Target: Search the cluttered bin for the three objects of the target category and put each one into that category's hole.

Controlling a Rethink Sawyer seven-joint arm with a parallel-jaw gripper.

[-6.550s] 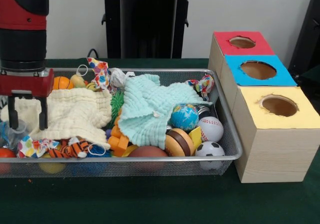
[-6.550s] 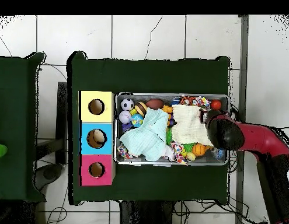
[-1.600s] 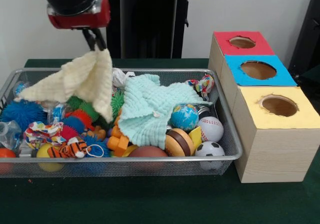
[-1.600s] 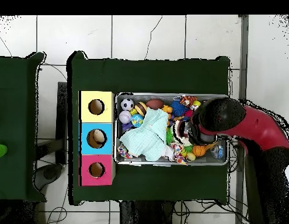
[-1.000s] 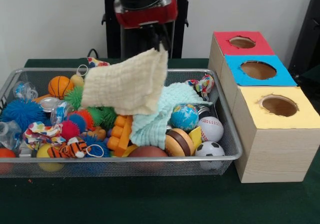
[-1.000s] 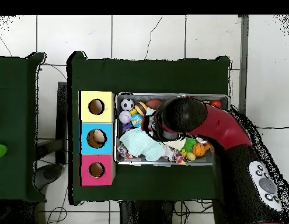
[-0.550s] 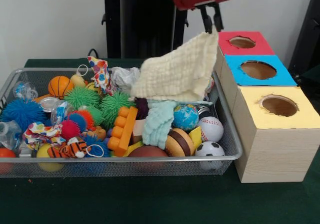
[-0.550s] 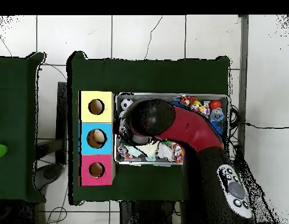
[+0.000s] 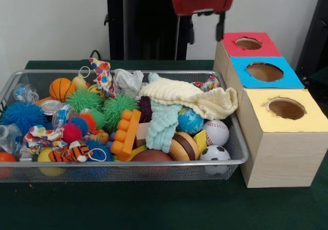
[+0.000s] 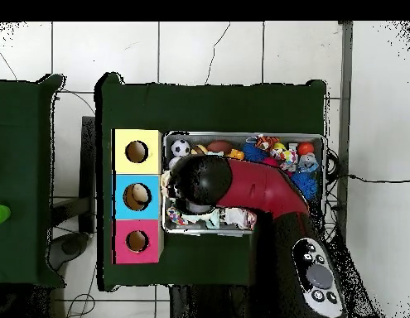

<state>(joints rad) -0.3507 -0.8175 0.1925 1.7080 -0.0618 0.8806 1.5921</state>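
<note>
Silver-mesh cluttered bin (image 9: 241, 150) runs lengthwise left-right; end effector (image 9: 205, 29) above hangs open, empty.

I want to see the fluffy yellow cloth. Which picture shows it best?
The front view: the cream cloth lies in plain sight, draped over toys at the wire bin's box-side end. In the overhead view the robot's arm covers that spot, so hardly any cloth shows.

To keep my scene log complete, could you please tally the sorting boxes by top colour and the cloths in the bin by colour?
Red-topped box: 1
Blue-topped box: 1
Yellow-topped box: 1
Cream cloth: 1
Mint cloth: 1
Total: 5
</note>
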